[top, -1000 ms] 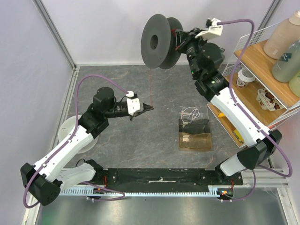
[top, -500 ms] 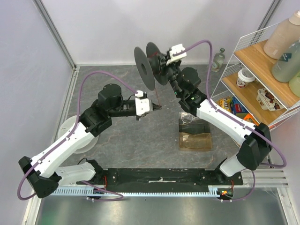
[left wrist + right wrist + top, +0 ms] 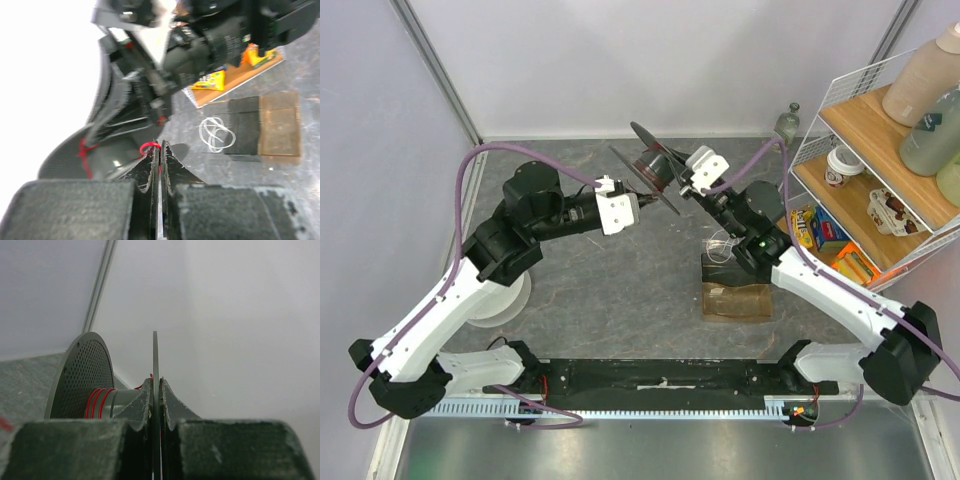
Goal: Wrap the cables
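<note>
A black spool [image 3: 648,163] hangs tilted above the middle back of the table. My right gripper [image 3: 678,188] is shut on its thin flange [image 3: 155,355]; a few turns of thin red wire [image 3: 97,402] lie round the core beside the perforated flange [image 3: 85,375]. My left gripper [image 3: 647,203] sits just below the spool, shut on the red wire, a small loop [image 3: 148,146] of which pokes out at its fingertips [image 3: 154,155]. The spool [image 3: 100,150] fills the left of that view, with red wire on it. In the top view the wire shows as a reddish band round the core.
A see-through box, part dark and part brown, lies right of centre with a white coil [image 3: 723,243] on it. A wire shelf [image 3: 880,130] with bottles and packets stands at the right. A white plate [image 3: 492,298] lies under my left arm. A small bottle [image 3: 787,122] stands at the back.
My right arm has swung the spool down and left, from high at the back to the middle. My left gripper has moved up to meet it, still holding the wire.
</note>
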Controlling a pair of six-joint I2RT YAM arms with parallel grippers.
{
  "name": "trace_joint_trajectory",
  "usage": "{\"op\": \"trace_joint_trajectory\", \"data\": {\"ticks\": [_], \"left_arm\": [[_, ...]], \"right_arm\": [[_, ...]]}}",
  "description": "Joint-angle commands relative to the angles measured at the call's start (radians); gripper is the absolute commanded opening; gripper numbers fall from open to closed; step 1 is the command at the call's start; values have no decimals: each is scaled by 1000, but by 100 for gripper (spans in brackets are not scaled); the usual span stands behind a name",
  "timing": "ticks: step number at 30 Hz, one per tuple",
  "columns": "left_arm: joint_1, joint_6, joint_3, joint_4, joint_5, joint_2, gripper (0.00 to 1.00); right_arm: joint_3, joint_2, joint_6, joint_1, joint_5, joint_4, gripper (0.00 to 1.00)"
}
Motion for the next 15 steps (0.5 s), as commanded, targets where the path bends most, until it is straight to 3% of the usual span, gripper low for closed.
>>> {"op": "trace_joint_trajectory", "data": {"ticks": [1,8,15], "left_arm": [[1,128,78,-7,-120,-5,2],[54,231,102,14,-202,9,2],[315,70,190,-23,46,80,2]], "right_arm": [[-17,-76,-91,-5,-143,-5,0],[-26,-146,-40,-34,-235,-103,0],[52,-188,199,-97,-364,-163,0]]}}
